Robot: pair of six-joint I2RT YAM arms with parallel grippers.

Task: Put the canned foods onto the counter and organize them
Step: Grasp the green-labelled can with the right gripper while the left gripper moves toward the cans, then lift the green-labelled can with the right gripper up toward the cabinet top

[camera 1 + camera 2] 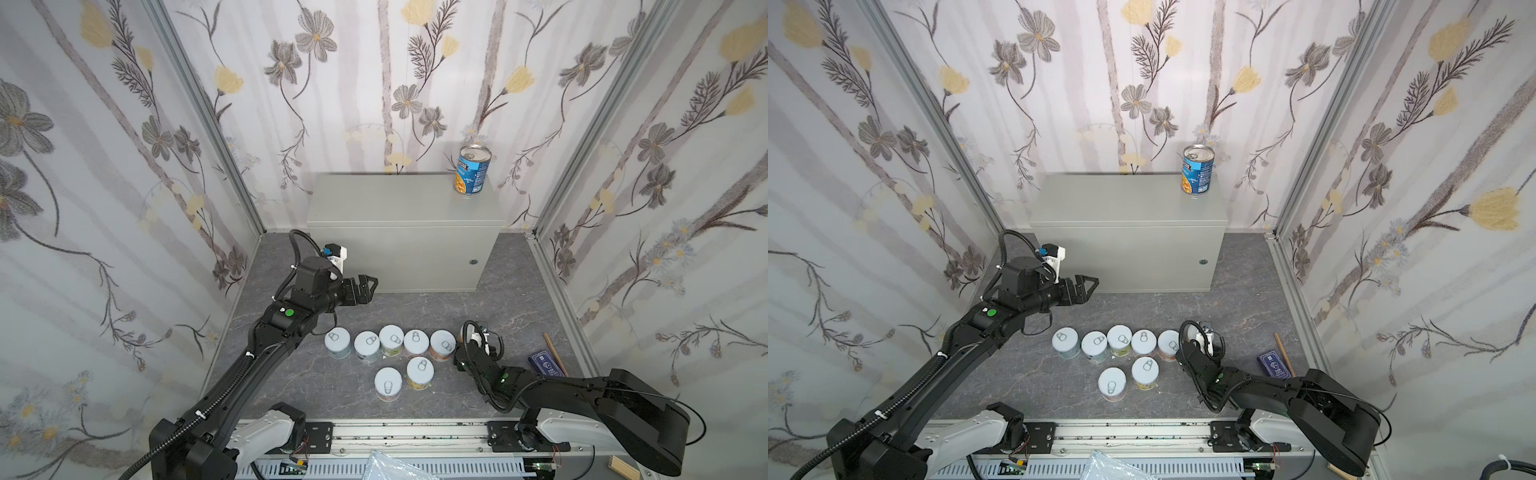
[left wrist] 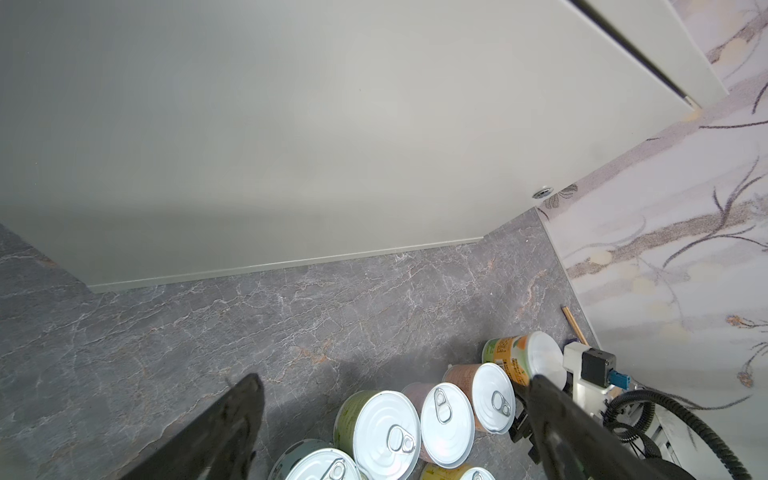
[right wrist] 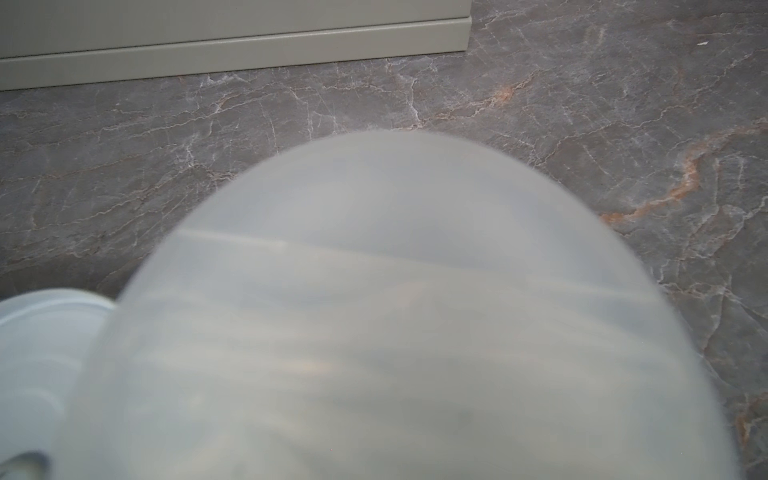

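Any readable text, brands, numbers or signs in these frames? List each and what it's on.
No text reads clearly.
Blue-labelled can on the counter: white lettering on a dark band, too small to read.
Orange-yellow can: fine print, blurred.
Dark blue box on the floor: white emblem, illegible.
Short cans: lids blank, labels unreadable.

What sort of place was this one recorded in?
Most likely a staged robot test booth, not a real kitchen. It has floral wallpaper panels set in aluminium framing. A grey metal cabinet stands in as the counter on a marbled floor, and a mounting rail runs along the front.
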